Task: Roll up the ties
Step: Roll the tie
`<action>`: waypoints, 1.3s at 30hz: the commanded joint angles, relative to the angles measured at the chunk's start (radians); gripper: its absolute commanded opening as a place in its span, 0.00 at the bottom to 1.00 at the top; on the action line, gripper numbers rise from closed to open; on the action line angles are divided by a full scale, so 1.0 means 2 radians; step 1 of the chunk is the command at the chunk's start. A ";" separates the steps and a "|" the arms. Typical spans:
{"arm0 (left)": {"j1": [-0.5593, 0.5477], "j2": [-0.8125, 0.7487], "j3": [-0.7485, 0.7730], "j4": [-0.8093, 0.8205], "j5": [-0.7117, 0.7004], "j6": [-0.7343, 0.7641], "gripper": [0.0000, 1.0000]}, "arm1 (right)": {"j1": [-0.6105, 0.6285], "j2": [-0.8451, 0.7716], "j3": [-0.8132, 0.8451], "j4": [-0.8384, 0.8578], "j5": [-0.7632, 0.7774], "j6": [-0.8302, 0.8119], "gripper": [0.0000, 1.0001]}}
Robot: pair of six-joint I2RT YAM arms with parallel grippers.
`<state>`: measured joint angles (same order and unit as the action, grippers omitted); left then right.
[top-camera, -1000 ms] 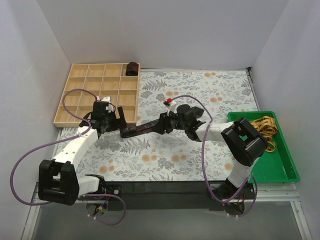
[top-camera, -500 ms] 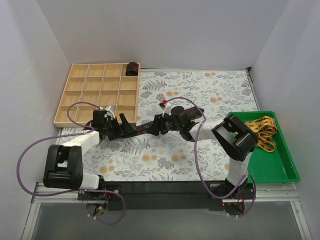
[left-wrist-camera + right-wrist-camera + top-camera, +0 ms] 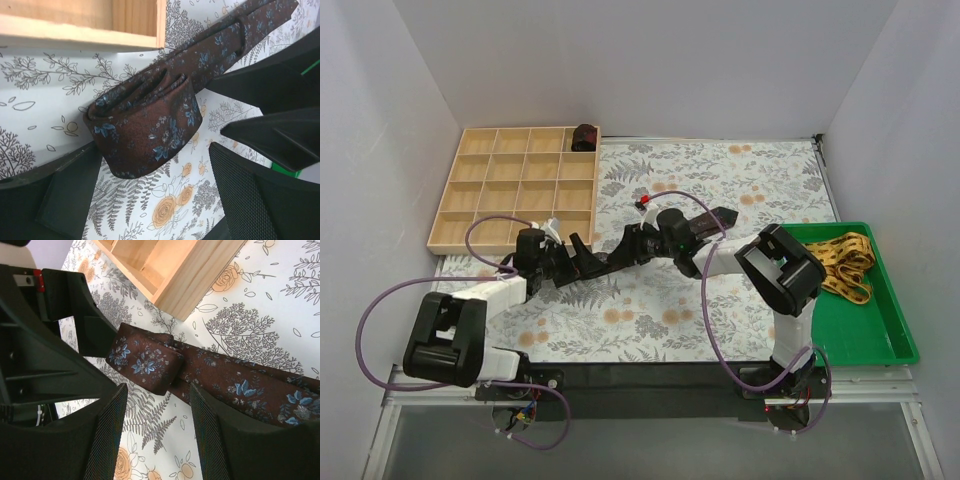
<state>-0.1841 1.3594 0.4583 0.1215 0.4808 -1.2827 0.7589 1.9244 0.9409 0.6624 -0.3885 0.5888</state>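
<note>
A dark maroon tie with small blue flowers lies on the floral mat, its left end wound into a loose roll. My left gripper stands open at that roll, a finger on either side, with its near end between them; from above it is at the tie's left end. My right gripper is open too, over the mat beside the roll, with the flat strip running off to the right. A rolled dark tie sits in the wooden tray's far right compartment. A yellow tie lies in the green bin.
The wooden compartment tray stands at the back left, its corner close behind the roll. The green bin is at the right edge. Purple cables loop from both arms over the mat. White walls enclose the table.
My left gripper has swung right and down to the tie's rolled end. The right gripper has slid left along the tie toward the roll and opened a little wider.
</note>
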 commanded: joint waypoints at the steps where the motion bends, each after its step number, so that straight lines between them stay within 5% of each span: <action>1: -0.002 -0.032 -0.021 0.011 -0.027 -0.024 0.81 | 0.000 0.012 0.025 0.022 -0.008 0.015 0.51; 39: 0.003 0.023 -0.046 0.122 -0.020 -0.065 0.64 | 0.014 0.101 0.070 0.081 -0.063 0.083 0.29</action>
<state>-0.1783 1.4021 0.3843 0.3443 0.4328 -1.4128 0.7795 2.1132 1.0542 0.7704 -0.5011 0.7418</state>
